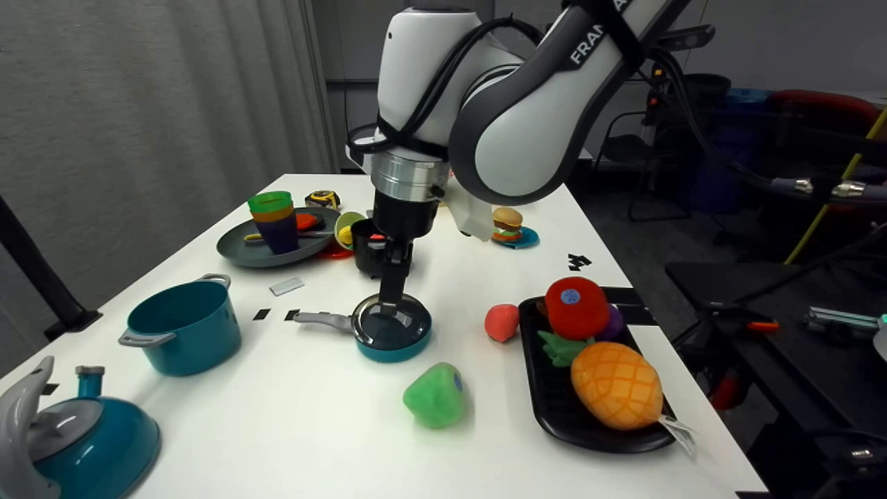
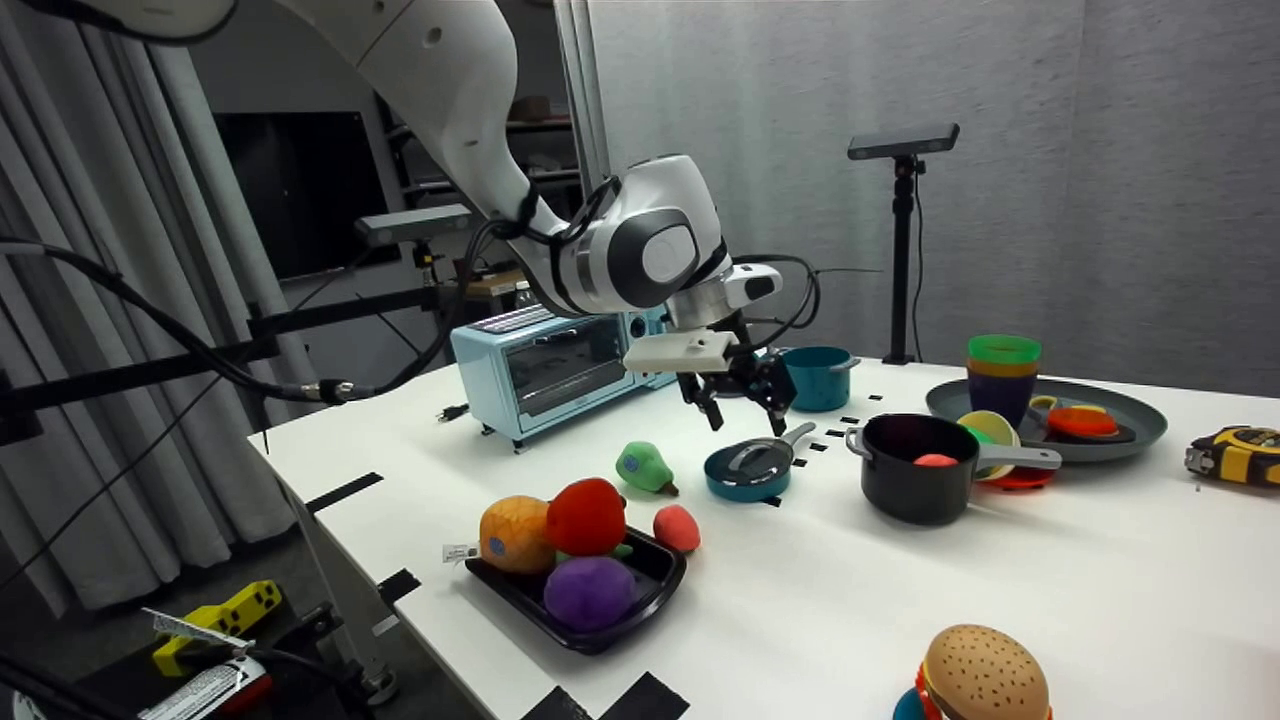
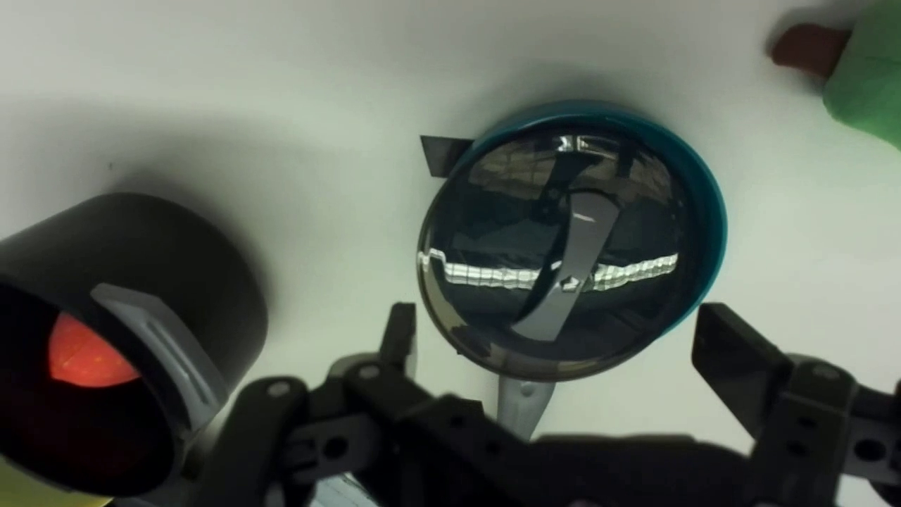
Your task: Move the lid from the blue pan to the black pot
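Note:
The lid [image 3: 493, 225] is round, clear and dark-looking, with a grey arched handle. It lies on the blue pan [image 3: 709, 204], shifted a little toward one side of the rim. Both exterior views also show the lid [image 1: 378, 331] [image 2: 770, 455] on the pan [image 1: 395, 355] [image 2: 745, 491]. The black pot [image 3: 190, 260] stands beside the pan with a red item inside; it also shows in both exterior views [image 1: 366, 258] [image 2: 915, 490]. My gripper [image 3: 556, 313] is open and empty. In an exterior view its fingers [image 2: 746, 422] are above the lid, apart from it.
A green toy [image 1: 435, 395], a pink toy [image 1: 502, 322] and a black tray [image 1: 537, 402] of plush food are near the pan. A teal pot [image 1: 183, 329], a kettle [image 1: 104, 443], a grey plate [image 1: 242, 253] and a toaster oven [image 2: 540, 370] stand around.

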Controlling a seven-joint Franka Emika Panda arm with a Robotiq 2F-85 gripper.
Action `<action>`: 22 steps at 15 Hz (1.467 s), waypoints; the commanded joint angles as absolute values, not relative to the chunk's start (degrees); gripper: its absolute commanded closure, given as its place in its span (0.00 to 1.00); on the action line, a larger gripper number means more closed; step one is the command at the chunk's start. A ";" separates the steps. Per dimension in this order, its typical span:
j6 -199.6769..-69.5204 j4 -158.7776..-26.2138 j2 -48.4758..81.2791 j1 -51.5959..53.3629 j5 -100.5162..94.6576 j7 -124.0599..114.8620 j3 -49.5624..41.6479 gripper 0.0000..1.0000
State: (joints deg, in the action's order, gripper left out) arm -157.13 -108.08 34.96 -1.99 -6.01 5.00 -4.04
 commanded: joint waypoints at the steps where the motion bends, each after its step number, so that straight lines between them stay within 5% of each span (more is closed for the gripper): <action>1: -158.57 -105.98 37.13 -1.37 -5.87 1.68 -4.80 0.00; 17: -158.52 -103.71 40.92 -0.23 -5.77 -2.56 -5.05 0.00; 18: -158.46 -103.60 41.11 -0.11 -5.81 -2.67 -5.13 0.25; 22: -157.74 -103.12 41.47 -0.41 -5.29 -2.81 -4.77 0.49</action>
